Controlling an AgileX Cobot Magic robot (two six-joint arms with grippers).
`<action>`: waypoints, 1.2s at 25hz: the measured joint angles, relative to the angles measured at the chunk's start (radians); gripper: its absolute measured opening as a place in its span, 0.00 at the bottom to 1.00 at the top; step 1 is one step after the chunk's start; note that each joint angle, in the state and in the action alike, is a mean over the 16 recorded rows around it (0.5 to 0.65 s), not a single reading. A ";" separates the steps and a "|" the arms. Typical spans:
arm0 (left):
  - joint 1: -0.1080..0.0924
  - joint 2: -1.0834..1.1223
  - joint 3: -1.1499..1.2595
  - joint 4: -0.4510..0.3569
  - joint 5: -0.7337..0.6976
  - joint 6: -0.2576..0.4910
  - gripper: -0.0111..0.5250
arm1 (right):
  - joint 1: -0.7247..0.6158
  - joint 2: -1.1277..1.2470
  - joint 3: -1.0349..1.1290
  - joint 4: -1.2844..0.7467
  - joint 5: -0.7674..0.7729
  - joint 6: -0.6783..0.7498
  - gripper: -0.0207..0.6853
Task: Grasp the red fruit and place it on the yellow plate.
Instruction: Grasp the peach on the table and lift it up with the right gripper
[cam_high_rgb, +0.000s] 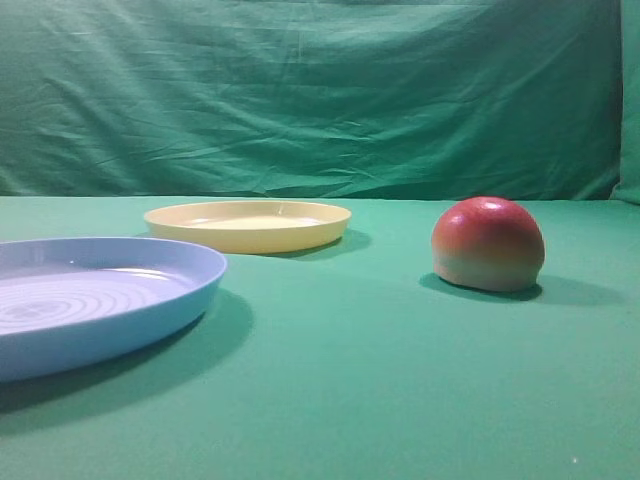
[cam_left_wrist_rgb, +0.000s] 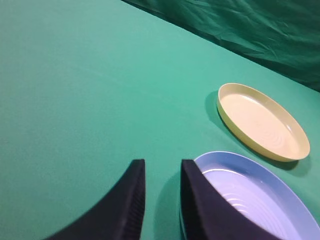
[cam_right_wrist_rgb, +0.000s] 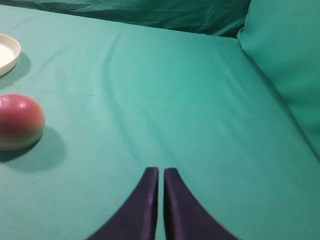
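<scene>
From the high view I see the red fruit (cam_high_rgb: 488, 244) sitting flat side down on the green cloth (cam_high_rgb: 380, 400), at about 3 o'clock of the frame centre. The yellow plate (cam_high_rgb: 248, 225) lies well apart from it, toward 10 o'clock of centre, and holds nothing. A blue plate (cam_high_rgb: 95, 300) sits nearest the camera at 8 o'clock, its ridged floor bare. A green curtain (cam_high_rgb: 320, 90) hangs behind.

In my left wrist view, the left gripper (cam_left_wrist_rgb: 162, 172) hangs above the cloth with a clear gap between its fingers, released, nothing between them; its right-hand finger overlaps the blue plate's rim. The yellow plate lies at 2 o'clock from it.

In my right wrist view, the right gripper (cam_right_wrist_rgb: 161, 172) is clenched, fingers nearly meeting, gripping nothing. The fruit rests at 10 o'clock from it, untouched.
</scene>
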 joint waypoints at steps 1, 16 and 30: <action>0.000 0.000 0.000 0.000 0.000 0.000 0.31 | 0.000 0.000 0.000 0.000 0.000 0.000 0.03; 0.000 0.000 0.000 0.000 0.000 0.000 0.31 | 0.000 0.000 0.000 0.000 0.001 0.000 0.03; 0.000 0.000 0.000 0.000 0.000 0.000 0.31 | 0.000 0.000 0.002 0.087 -0.040 0.001 0.03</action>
